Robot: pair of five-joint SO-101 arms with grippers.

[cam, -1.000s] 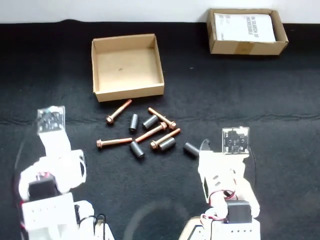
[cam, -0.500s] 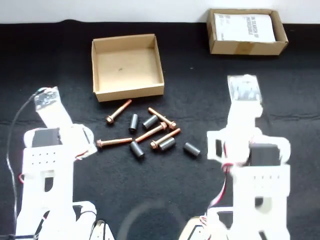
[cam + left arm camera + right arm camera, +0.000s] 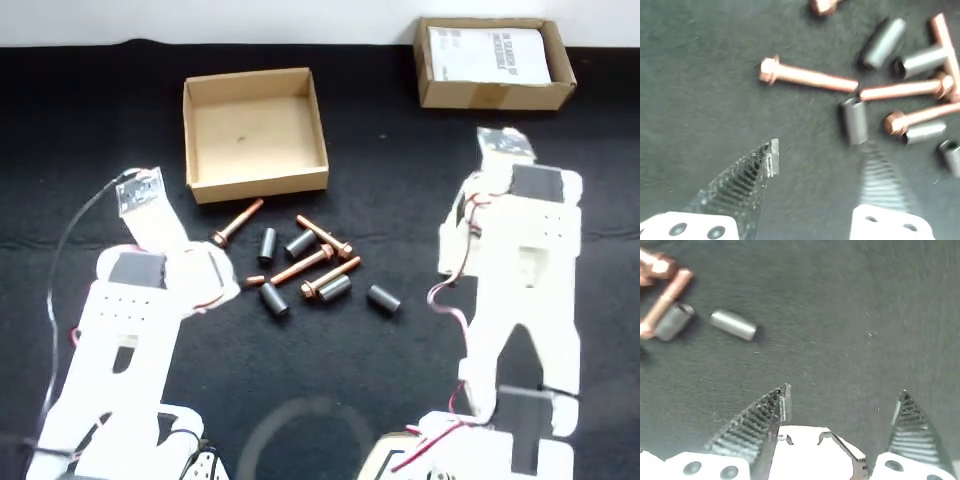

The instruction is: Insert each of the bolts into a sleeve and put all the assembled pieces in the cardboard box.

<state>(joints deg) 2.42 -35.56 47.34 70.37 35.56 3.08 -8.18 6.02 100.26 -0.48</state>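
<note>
The bolts (image 3: pixel 300 264) and sleeves (image 3: pixel 273 298) lie scattered together on the black mat (image 3: pixel 400 200) near the cardboard box (image 3: pixel 256 185), none joined, coppery flanged shanks beside short dark tubes, so I hold my left gripper (image 3: pixel 824 162) and right gripper (image 3: pixel 844 394) spread wide at either flank, placed, I judge, to pick.

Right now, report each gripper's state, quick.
Left gripper: open, holding nothing.
Right gripper: open, holding nothing.
</note>
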